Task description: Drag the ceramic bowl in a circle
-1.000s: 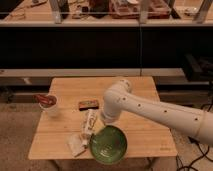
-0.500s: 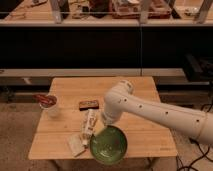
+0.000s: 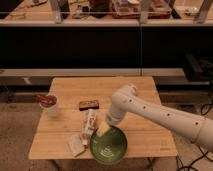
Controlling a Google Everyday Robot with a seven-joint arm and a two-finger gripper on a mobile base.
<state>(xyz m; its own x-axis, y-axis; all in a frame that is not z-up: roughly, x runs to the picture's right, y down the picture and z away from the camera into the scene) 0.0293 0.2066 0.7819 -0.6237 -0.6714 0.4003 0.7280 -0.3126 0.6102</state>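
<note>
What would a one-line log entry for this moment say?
end effector: open, at far rim of ceramic bowl | ceramic bowl: near front edge of table | contact: unclear

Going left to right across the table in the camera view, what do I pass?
White cup with red contents → flat pale packet → dark snack bar → green ceramic bowl, with the tool at its far-left rim → white robot arm.
</note>
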